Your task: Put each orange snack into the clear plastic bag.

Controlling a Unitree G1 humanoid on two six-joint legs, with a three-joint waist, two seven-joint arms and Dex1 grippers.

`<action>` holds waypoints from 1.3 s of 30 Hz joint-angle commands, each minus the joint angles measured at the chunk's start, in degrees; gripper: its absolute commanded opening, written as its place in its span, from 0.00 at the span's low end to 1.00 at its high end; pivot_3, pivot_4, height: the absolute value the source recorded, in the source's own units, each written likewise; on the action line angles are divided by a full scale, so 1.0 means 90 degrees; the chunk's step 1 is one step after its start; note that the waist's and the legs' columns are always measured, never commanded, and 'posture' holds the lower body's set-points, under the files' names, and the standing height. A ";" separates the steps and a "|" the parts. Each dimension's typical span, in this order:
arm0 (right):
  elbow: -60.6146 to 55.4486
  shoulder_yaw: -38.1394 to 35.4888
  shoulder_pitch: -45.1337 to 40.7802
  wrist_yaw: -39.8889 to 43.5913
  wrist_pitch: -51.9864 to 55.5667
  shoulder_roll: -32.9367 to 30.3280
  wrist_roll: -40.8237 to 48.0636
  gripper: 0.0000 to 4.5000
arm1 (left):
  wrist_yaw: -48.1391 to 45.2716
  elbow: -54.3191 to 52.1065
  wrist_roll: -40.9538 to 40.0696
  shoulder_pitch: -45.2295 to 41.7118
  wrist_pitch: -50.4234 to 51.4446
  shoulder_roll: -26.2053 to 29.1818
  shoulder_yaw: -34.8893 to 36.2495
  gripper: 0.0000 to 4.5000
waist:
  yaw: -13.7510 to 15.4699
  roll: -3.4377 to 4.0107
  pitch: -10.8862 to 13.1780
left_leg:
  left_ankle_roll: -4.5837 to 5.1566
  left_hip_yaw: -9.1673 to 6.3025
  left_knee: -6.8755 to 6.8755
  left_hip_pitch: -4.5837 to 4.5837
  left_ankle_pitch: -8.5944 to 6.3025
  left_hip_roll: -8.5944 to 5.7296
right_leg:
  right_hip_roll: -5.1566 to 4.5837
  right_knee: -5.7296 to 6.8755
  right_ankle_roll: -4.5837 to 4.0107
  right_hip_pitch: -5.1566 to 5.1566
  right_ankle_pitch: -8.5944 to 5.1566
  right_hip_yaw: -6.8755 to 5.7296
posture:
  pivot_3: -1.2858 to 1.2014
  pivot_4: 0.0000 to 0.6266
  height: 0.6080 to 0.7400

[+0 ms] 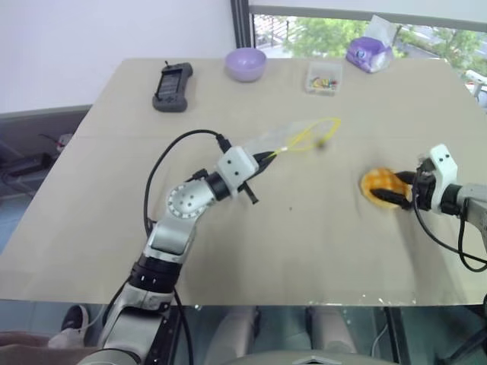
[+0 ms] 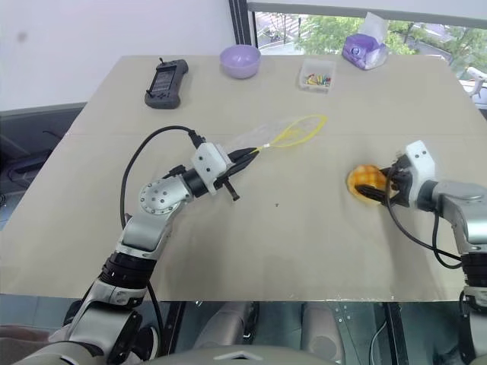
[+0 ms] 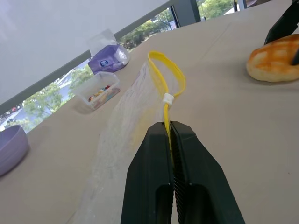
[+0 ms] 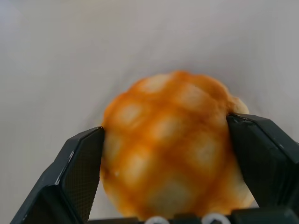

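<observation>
Near edge, left gripper [image 1: 268, 157]: At the middle of the table [image 1: 319, 251] we see our left fingers pressed fully together on the yellow seal strip of the clear plastic bag [image 1: 300, 138], pointing toward 1 o'clock.
Clear plastic bag: It stretches away from the left gripper toward 1 o'clock, lifted off the tabletop; in the left wrist view the yellow strip [image 3: 166, 74] curls into a loop at the far end, so the mouth gapes.
Right gripper [image 2: 380, 185]: At 3 o'clock from the bag, we see our right fingers spread wide, one on each side of the orange snack [image 2: 365, 182]; in the right wrist view both fingers [image 4: 77, 172] touch its flanks.
Orange snack: On the table at the right side, well apart from the bag, its grid-patterned dome up.
Far row, 10 to 1 o'clock: a black handheld controller [image 1: 172, 86], a purple bowl [image 1: 245, 63], a small clear box of coloured bits [image 1: 324, 78], and a purple tissue pack [image 1: 369, 53] by the window.
</observation>
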 commanded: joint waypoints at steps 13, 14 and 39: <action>0.0996 0.0641 -0.0152 -0.0377 -0.0199 0.0188 -0.0886 0.40 | 0.0016 -0.0119 -0.0021 -0.0088 -0.0069 0.0049 0.0113 0.00 | 0.0061 -0.0073 -0.0060 | 0.0029 -0.0028 -0.0001 0.0120 -0.0018 -0.0001 | 0.0001 -0.0024 0.0003 0.0143 0.0000 -0.0033 | 0.52 0.24 1.00; 0.1006 0.0635 -0.0159 -0.0376 -0.0179 0.0196 -0.0882 0.29 | 0.0018 -0.0119 -0.0019 -0.0089 -0.0068 0.0049 0.0112 0.00 | 0.0060 -0.0072 -0.0059 | 0.0029 -0.0030 -0.0001 0.0120 -0.0018 0.0000 | 0.0001 -0.0023 0.0004 0.0143 0.0000 -0.0034 | 0.52 0.24 1.00; -0.1256 0.1116 -0.2632 0.0552 0.1088 0.0109 0.0069 0.00 | -0.0035 -0.0079 0.0028 -0.0075 -0.0140 0.0055 0.0004 0.00 | 0.0064 -0.0036 -0.0036 | 0.0004 -0.0038 -0.0017 0.0048 -0.0003 0.0001 | -0.0009 -0.0048 0.0004 0.0082 0.0000 -0.0040 | 0.52 0.24 1.00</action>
